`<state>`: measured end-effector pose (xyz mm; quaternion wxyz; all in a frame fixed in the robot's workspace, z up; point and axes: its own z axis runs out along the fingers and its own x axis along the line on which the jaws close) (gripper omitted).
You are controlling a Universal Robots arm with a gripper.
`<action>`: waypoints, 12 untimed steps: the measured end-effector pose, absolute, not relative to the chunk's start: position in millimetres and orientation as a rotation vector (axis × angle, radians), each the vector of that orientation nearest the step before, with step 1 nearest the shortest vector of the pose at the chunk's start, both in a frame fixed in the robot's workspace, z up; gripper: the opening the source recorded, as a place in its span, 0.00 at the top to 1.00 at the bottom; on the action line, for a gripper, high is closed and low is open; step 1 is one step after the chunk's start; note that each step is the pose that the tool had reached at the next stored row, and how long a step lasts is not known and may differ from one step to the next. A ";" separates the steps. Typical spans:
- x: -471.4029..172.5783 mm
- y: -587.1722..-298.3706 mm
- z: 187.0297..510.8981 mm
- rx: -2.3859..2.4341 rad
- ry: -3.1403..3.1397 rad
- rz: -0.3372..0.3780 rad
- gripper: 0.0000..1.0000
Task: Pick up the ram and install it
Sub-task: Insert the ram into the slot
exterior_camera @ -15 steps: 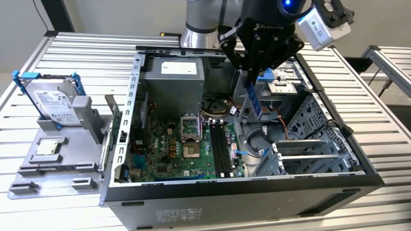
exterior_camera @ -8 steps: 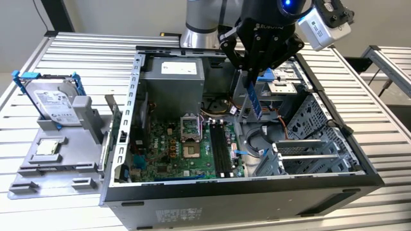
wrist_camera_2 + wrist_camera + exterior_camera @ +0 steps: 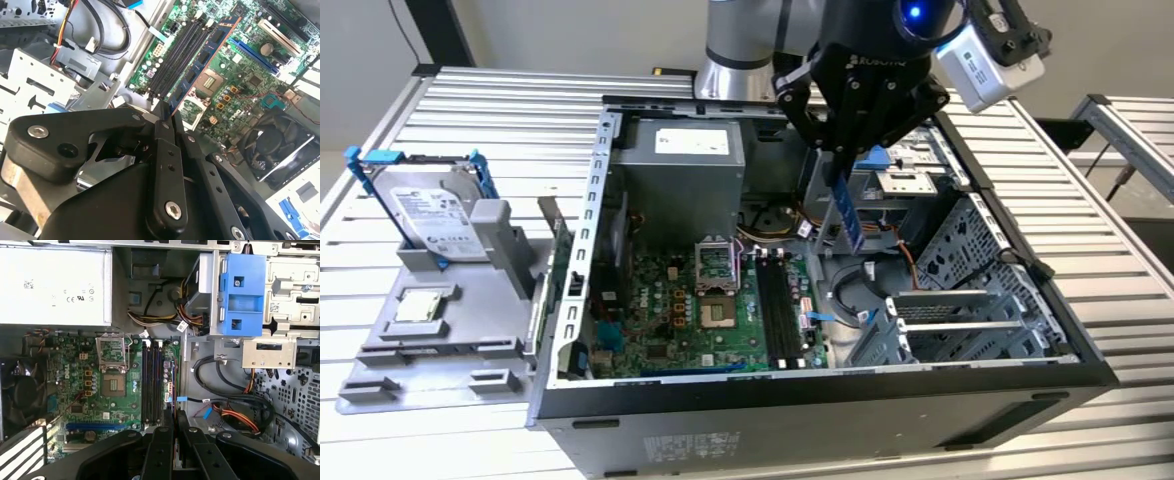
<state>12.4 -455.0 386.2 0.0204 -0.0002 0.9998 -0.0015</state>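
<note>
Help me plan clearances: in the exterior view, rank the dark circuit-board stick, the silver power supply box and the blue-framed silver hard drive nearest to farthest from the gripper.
1. Dark blue-green ram stick: held in the gripper.
2. Silver power supply box: inside the case, to the exterior view's left.
3. Blue-framed silver hard drive: outside the case, farther left.

the ram (image 3: 202,61) is dark blue with black chips and a thin orange edge in the second wrist view. the gripper (image 3: 175,417) is matte black. the motherboard (image 3: 680,300) is green, speckled with small parts, its memory slots (image 3: 151,380) black. the hard drive (image 3: 434,215) is silver in a blue frame. the table (image 3: 494,110) is silver, ribbed in slats.
</note>
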 end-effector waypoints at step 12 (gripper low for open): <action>13.3 -455.0 369.3 0.003 3.111 -0.006 1.00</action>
